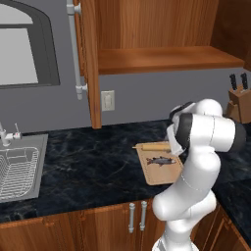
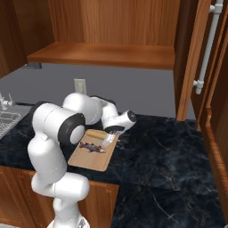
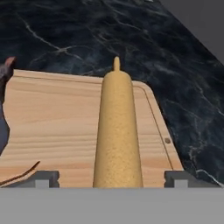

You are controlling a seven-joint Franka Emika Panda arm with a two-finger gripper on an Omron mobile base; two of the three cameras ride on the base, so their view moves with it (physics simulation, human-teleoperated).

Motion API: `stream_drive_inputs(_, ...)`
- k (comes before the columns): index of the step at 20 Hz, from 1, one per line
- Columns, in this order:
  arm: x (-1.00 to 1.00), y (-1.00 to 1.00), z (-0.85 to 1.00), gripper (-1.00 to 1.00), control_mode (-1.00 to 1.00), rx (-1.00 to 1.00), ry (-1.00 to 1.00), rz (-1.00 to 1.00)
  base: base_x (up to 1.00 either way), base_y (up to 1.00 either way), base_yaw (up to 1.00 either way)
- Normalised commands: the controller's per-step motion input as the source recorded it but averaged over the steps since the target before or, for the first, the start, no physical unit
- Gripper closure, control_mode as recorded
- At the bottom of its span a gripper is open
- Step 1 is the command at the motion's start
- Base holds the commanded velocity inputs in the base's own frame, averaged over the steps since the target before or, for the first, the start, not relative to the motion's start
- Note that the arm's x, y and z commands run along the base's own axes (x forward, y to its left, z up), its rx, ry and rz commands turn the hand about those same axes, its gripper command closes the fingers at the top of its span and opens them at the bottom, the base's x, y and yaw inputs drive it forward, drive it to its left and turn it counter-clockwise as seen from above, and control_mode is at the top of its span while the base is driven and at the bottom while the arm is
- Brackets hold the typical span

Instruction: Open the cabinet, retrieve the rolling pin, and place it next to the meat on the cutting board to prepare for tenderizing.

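Two small dark fingertips (image 3: 43,178) of the two-finger gripper (image 3: 113,178) at the bottom of the hand view, wide apart, holding nothing. Between them, with a gap on each side, the slim light-tan wooden rolling pin (image 3: 118,131), lying flat on the light tan wooden rectangular cutting board (image 3: 57,118), near the board's right rim in that view. At the left edge, a bit of the small grey-brown fish-shaped meat (image 3: 3,131).

Looks like the letting-go step, with the job nearly done. To do it well: lift the gripper straight up, slowly. Keep both tips off the pin so as not to roll it. Stay away from the meat too.

From the left base view: rolling pin (image 1: 153,146) across the top end of the cutting board (image 1: 162,179), meat (image 1: 161,160) just below it with a thin strip of board between; gripper's white hand partly visible at the pin's right end. From the right base view: gripper (image 2: 108,141) low at the right end of the rolling pin (image 2: 94,133), plus the open door of the large reddish-brown wooden wall cabinet (image 2: 191,58) at the upper right. From the hand view: the gaps beside the pin, too small to see from the base.
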Motion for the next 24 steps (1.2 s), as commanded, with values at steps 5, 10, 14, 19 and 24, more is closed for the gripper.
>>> stream_drive_inputs(5, -0.01, 0.08, 0.51, -1.0, -1.0, 0.0, -0.09, 0.0, 0.0, 0.0, 0.0)
stream_drive_inputs(10, 0.0, 0.06, 0.58, -1.0, -1.0, 0.0, -0.07, 0.0, 0.0, 0.0, 0.0)
stream_drive_inputs(14, -0.14, 0.08, 0.63, -1.0, -1.0, 0.0, -0.03, 0.0, 0.0, 0.0, 0.0)
stream_drive_inputs(19, -0.26, 0.1, 0.61, -1.0, -1.0, 0.0, -0.01, 0.0, 0.0, 0.0, 0.0)
stream_drive_inputs(24, -0.43, 0.17, 0.49, -1.0, -1.0, 0.0, 0.0, 0.0, 0.0, 0.0, 0.0)
